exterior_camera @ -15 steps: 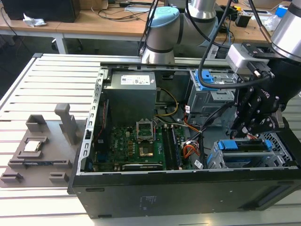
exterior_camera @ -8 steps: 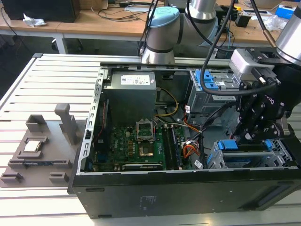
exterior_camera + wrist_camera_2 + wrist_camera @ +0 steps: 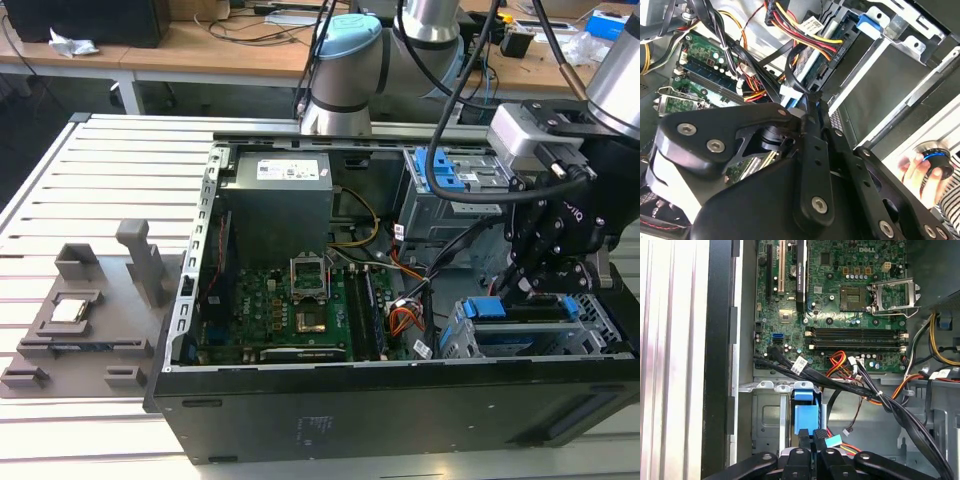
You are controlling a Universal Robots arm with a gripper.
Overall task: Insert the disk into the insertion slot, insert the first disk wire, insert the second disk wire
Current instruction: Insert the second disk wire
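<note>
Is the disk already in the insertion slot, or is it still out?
In. In the exterior view the disk with its blue carrier lies inside the insertion slot, under the gripper.

Black cable bundle point(image 3: 860, 387) crosses above drive cage point(image 3: 771, 415); motherboard point(image 3: 840, 305) side partly obstructed.

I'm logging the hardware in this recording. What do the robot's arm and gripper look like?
The arm is silver tube with pale blue-grey joint caps and black cables running along it. A light grey wrist block carries the gripper, which is matte black with angular linkage bars joined by round silver bolts, seen in both wrist views.
</note>
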